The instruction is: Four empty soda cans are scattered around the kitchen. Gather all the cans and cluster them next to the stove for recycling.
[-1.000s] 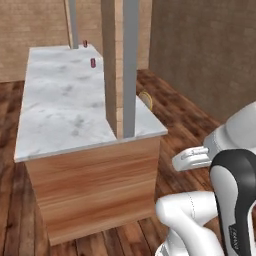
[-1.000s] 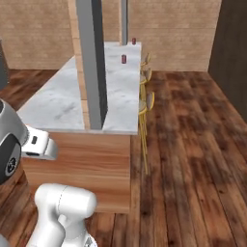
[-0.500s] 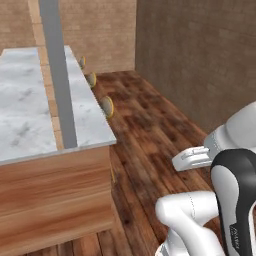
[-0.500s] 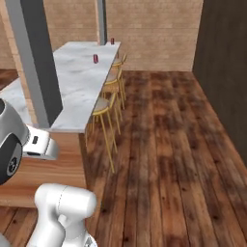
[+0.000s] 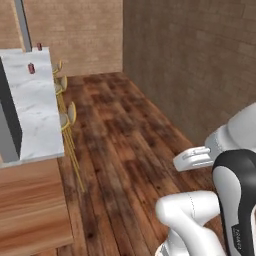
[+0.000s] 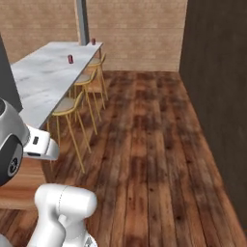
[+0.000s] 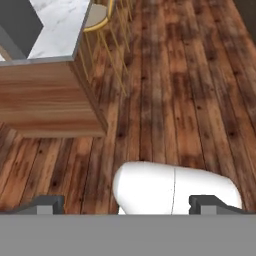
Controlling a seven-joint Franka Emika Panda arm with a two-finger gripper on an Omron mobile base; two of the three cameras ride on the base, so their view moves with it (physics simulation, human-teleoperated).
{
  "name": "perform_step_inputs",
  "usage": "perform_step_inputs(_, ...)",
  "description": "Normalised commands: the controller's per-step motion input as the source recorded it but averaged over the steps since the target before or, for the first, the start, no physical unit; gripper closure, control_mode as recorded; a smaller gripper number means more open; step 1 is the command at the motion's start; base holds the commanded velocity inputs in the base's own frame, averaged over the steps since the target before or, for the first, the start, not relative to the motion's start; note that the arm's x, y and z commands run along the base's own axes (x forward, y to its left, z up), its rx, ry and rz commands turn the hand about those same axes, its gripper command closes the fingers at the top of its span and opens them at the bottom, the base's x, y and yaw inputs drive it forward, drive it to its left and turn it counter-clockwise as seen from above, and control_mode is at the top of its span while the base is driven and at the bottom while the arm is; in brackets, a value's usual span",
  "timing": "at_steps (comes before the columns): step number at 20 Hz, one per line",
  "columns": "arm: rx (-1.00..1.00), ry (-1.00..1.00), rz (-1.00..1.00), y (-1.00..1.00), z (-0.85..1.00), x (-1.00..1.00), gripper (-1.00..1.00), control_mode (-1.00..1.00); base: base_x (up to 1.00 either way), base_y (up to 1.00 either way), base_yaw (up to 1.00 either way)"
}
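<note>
Left base view: two red soda cans (image 5: pixel 32 68) stand upper left on the white marble island (image 5: pixel 35 107), which appears further left in view than earlier. Right base view: cans upper left above wire-legged stools (image 6: pixel 67 107). Hand view: gripper (image 7: pixel 127 204) fingertips spread wide, empty, over dark plank floor (image 7: pixel 170 100)

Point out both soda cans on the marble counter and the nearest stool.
near soda can (image 6: pixel 71 59), right base view, red side.
far soda can (image 6: pixel 93 41), right base view, red side.
nearest stool (image 6: pixel 64 104), right base view, seat.
</note>
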Motion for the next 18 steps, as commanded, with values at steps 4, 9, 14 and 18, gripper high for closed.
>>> perform_step_inputs(4, 0.0, 0.0, 0.0, 0.0, 0.0, 0.0, -1.0, 1.0, 0.79, -0.6, 0.0)
perform_step_inputs(9, 0.0, 0.0, 0.0, 0.0, 0.0, 0.0, -1.0, 1.0, 0.96, -0.51, 0.0)
perform_step_inputs(14, 0.0, 0.0, 0.0, 0.0, 0.0, 0.0, -1.0, 1.0, 1.0, -0.43, 0.0)
perform_step_inputs(18, 0.0, 0.0, 0.0, 0.0, 0.0, 0.0, -1.0, 1.0, 1.0, -0.39, 0.01)
